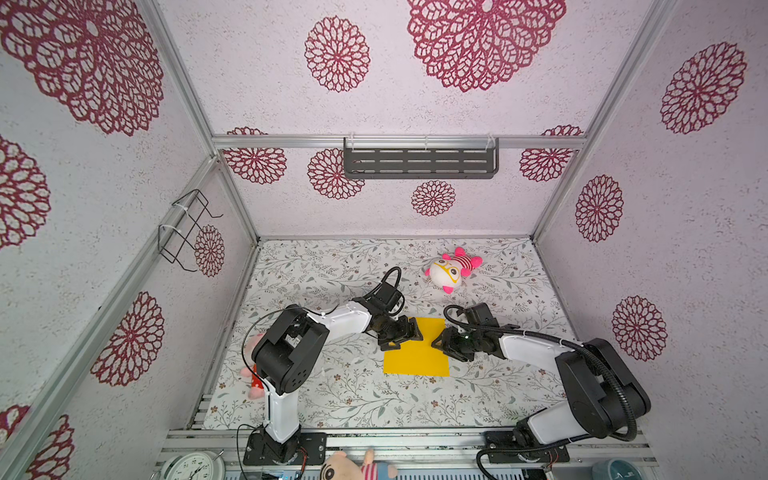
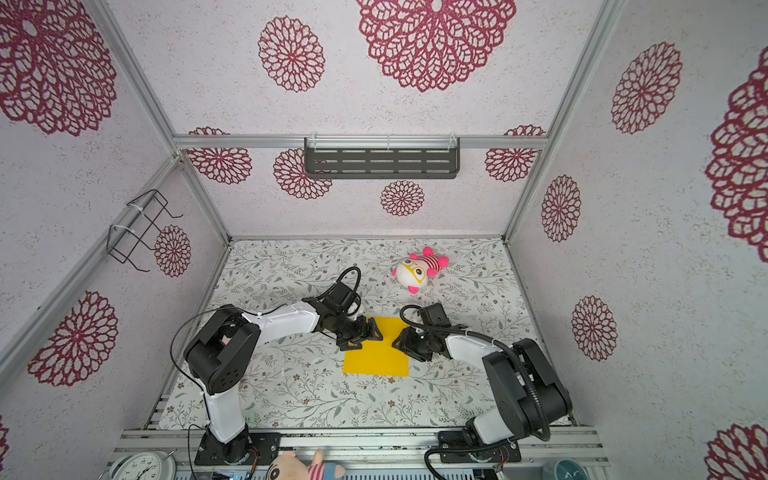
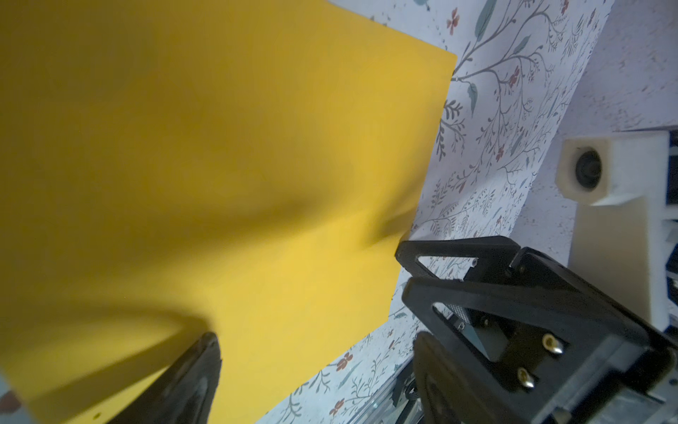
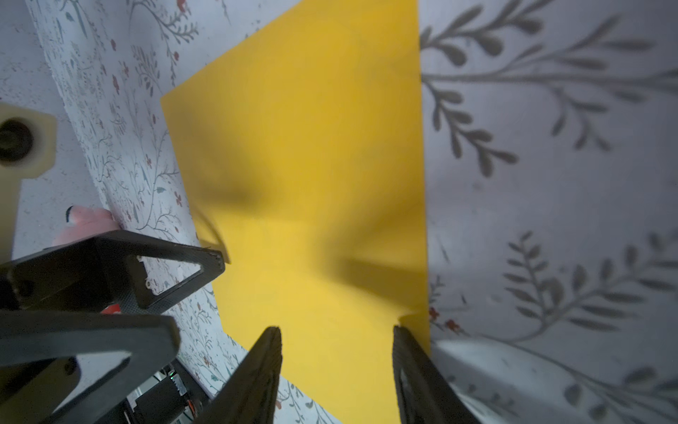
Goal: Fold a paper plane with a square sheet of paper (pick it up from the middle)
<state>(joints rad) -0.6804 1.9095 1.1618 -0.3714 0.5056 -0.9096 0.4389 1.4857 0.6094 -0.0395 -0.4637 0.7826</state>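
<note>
I judge this the pick-up step: at lower centre my left gripper [image 1: 404,338] stands wide and my right gripper [image 1: 441,340] half-open, both empty over the square sheet of paper [image 1: 415,362], which needs pinching next.

Both top views overlook the whole table [image 1: 332,395]; close, blurry wrist views seemingly share the paper [image 3: 220,147].

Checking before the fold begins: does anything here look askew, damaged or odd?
Only the yellow paper: its edge puckers up slightly beside a finger of the right tool. Otherwise it looks flat and untorn.
</note>
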